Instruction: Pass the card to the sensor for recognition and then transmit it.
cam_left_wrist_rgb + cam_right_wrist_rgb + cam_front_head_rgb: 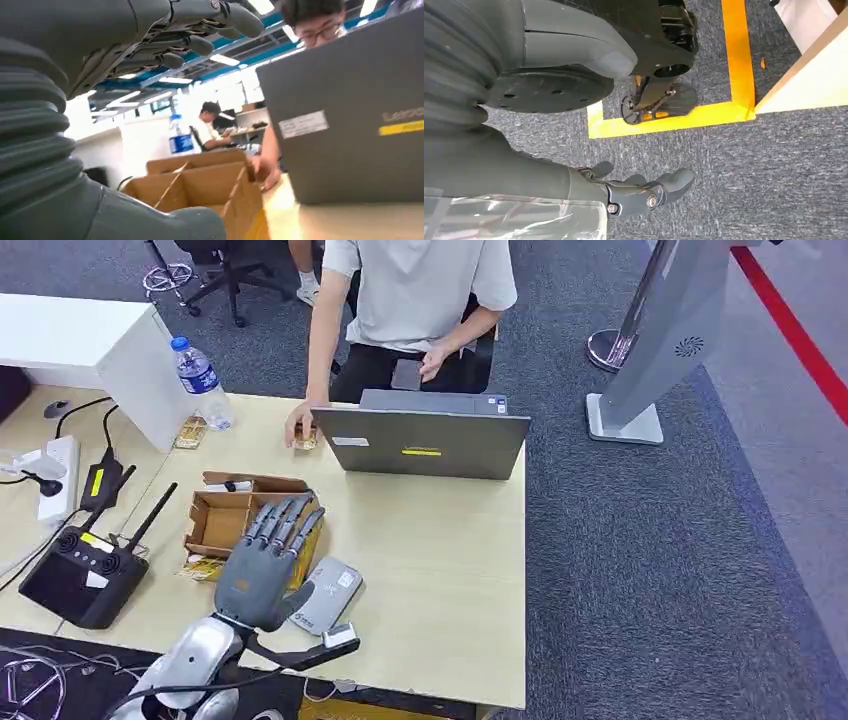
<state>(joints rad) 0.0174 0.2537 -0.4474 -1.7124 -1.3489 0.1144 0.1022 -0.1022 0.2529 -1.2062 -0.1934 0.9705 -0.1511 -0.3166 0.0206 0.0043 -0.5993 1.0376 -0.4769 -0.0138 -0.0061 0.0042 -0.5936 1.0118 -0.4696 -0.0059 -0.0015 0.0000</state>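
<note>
Overhead, my left robot hand [268, 565] hovered open above the cardboard box [240, 515] holding thin, stiff, slippery cards [203, 568]; I'd pinch an edge. Left wrist: fingers [200, 45] spread. Right wrist: robot hand [644, 192] hung empty, loosely curled.

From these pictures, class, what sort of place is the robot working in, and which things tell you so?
Most likely an office or lab workspace: a person sits behind a laptop at a pale desk, wheeled office chairs stand on grey carpet, and long ceiling strip lights appear in the left wrist view.
</note>
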